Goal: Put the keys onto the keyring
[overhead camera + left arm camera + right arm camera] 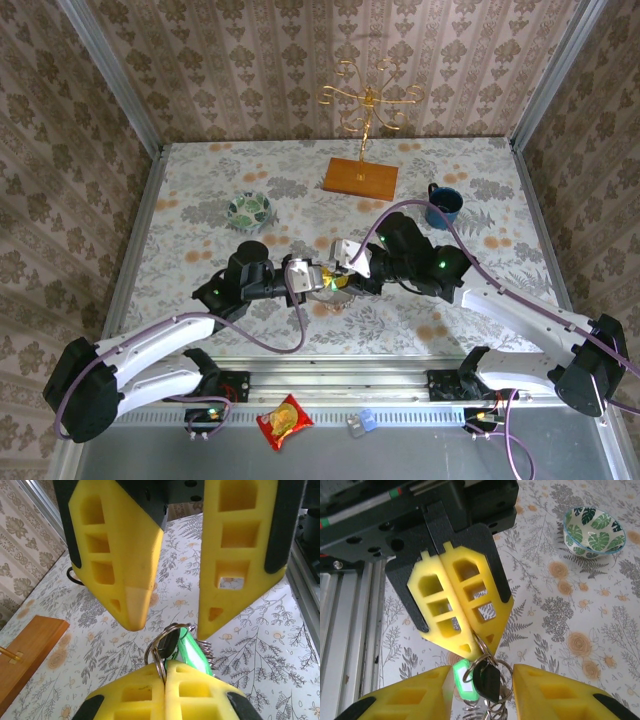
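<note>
over floral table (pixel 200 185), left gripper (pixel 164 670) pinches the keyring (pixel 150 653); right gripper (pixel 481 671) gapes around the keys (pixel 462 678).

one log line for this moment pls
left gripper: shut on keyring | right gripper: open, tips by keys

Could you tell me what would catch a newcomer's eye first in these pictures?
Above the table, the left gripper has its yellow jaws shut on the keyring, a bright green key hanging by it, while the right gripper holds its jaws open around them. A gold wire stand rises at the far edge.
</note>
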